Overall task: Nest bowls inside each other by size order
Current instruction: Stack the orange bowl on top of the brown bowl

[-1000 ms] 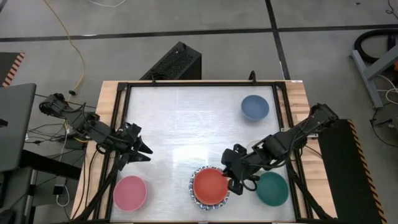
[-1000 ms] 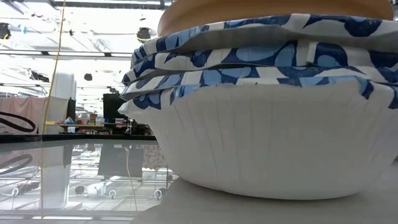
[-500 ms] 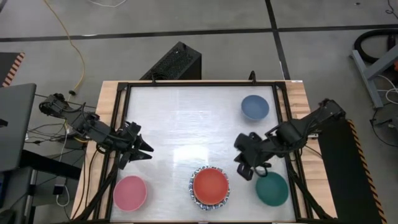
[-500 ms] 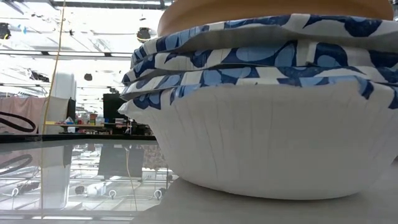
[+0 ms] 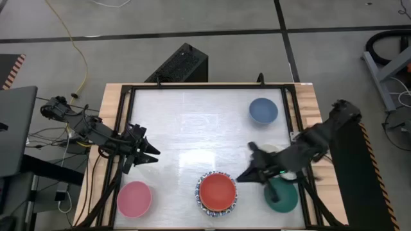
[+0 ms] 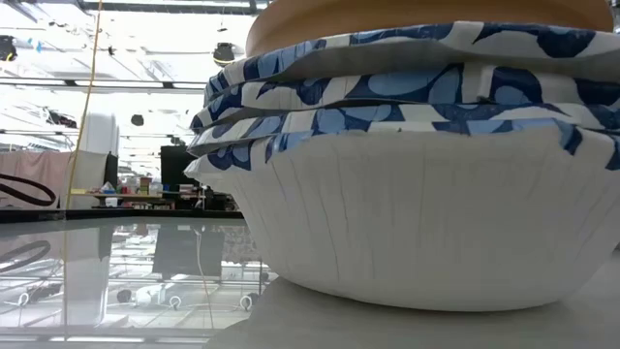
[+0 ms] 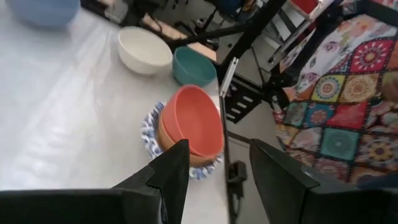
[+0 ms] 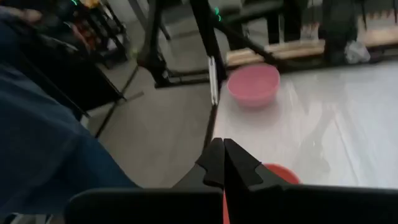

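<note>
Grey concrete floor is surrounding the pale table (image 5: 192, 128) in the high view, where the stack (image 5: 217, 194) of patterned bowls topped by the red bowl (image 5: 217, 191) is sitting at the near edge, probably as the nest's base; the pink bowl (image 5: 134, 198), blue bowl (image 5: 263, 110) and teal bowl (image 5: 281, 195) are lying apart, not yet nested. The right gripper (image 5: 246, 174) is hanging between stack and teal bowl, clenched on nothing, while the left gripper (image 5: 151, 156) is waiting near the table's left edge, fingers parted and empty. Across the low view the patterned bowls (image 6: 417, 184) are filling the picture, rims layered. From the left wrist view, a cream bowl (image 7: 144, 50) is standing just beside the teal one (image 7: 194, 66), likely next candidates. Through the right wrist view, closed fingers (image 8: 216, 163) are pointing toward the pink bowl (image 8: 253, 85).
</note>
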Available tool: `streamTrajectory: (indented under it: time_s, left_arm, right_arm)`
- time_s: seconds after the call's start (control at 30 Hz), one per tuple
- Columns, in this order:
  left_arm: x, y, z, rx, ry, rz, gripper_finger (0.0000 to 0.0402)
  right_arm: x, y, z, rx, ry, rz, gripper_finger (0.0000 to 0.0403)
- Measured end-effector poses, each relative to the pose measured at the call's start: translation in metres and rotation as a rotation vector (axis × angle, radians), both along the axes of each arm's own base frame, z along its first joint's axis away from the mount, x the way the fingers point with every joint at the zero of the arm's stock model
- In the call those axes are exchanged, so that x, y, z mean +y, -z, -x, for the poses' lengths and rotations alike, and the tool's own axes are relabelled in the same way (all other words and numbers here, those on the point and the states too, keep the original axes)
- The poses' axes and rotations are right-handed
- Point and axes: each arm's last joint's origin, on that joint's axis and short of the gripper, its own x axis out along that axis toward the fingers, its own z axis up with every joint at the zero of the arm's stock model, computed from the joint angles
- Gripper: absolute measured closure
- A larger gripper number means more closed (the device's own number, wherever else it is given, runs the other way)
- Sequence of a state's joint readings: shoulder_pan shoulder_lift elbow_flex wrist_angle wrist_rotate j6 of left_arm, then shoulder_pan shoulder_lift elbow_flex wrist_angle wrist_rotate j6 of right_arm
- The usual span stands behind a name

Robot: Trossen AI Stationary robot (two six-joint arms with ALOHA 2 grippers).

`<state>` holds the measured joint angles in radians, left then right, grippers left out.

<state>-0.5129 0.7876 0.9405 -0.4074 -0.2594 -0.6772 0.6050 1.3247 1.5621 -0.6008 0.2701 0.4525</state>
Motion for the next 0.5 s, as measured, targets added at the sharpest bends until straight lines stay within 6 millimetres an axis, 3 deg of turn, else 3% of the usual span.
streamTrajectory:
  time_s: [0.13, 0.3, 0.4, 0.5]
  left_arm:
    - [0.001, -0.005, 0.000, -0.061, -0.033, -0.051, 0.0244]
    - [0.004, -0.013, -0.001, -0.148, -0.064, -0.046, 0.0244]
    - [0.009, -0.018, 0.000, -0.182, -0.087, -0.029, 0.0244]
    - [0.014, -0.020, 0.004, -0.198, -0.111, -0.022, 0.0244]
  right_arm:
    - [-0.031, -0.018, 0.029, -0.050, 0.080, 0.009, 0.0388]
    - [-0.064, -0.019, 0.061, -0.094, 0.120, 0.031, 0.0388]
    - [-0.079, -0.010, 0.082, -0.111, 0.140, 0.005, 0.0388]
    - [-0.085, 0.014, 0.092, -0.127, 0.161, -0.078, 0.0388]
